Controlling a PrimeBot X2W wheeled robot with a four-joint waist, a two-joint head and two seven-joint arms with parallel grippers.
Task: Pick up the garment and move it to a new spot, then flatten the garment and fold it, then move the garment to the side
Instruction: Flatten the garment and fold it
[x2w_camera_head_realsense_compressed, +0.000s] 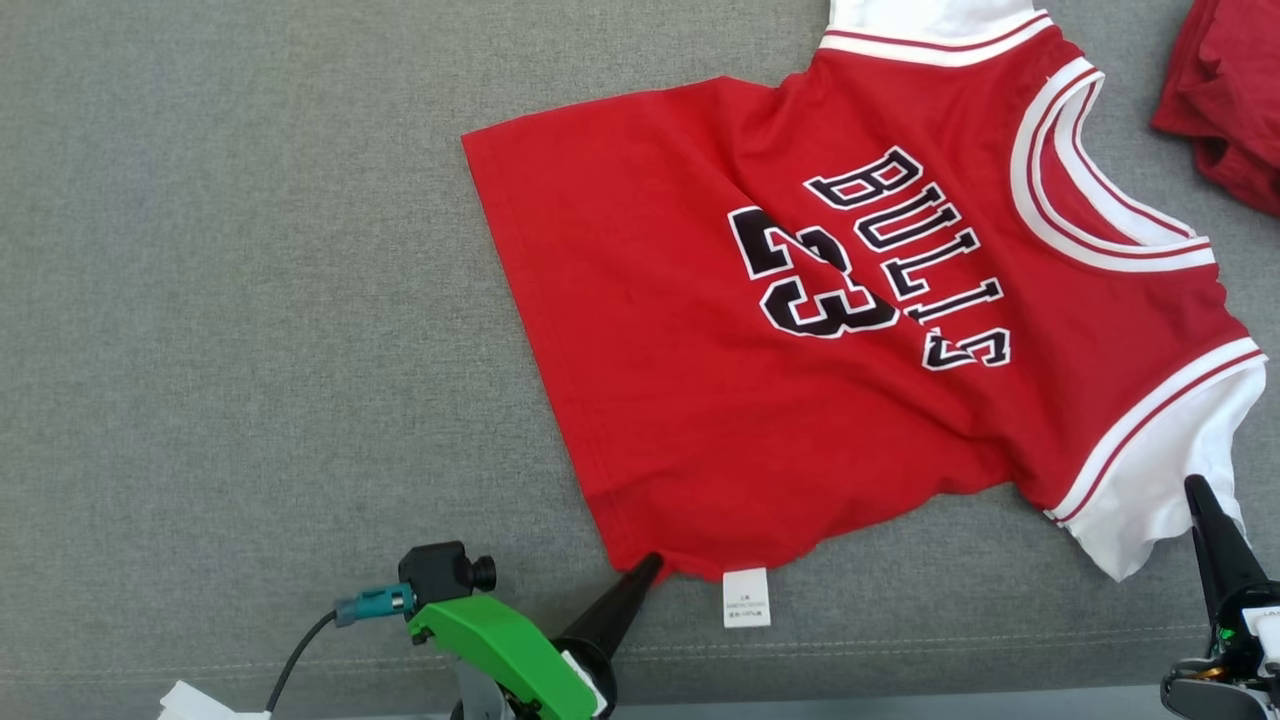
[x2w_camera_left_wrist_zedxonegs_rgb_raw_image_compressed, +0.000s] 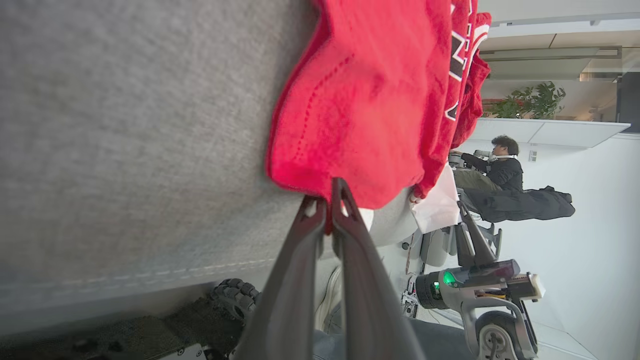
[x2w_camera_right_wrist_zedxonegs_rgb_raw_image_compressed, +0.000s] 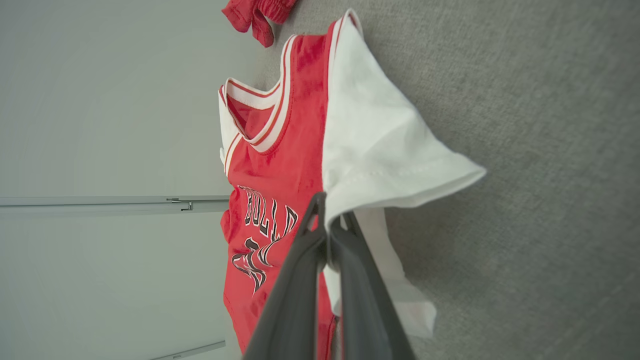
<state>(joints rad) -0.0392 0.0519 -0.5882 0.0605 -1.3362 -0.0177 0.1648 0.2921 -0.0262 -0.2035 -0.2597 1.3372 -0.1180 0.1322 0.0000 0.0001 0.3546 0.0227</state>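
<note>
Lying spread, the red-and-white cotton jersey (x2w_camera_head_realsense_compressed: 800, 330) is clamped by left gripper (x2w_camera_head_realsense_compressed: 650, 566) and right gripper (x2w_camera_head_realsense_compressed: 1196, 492); folding is judged pending.

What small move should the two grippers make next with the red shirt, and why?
Probably raise both grippers together a little. The left gripper is shut on the hem corner of the red shirt, the right gripper is shut on its white sleeve, and the shirt lies on the grey surface. An even lift should keep the near edge taut.
</note>
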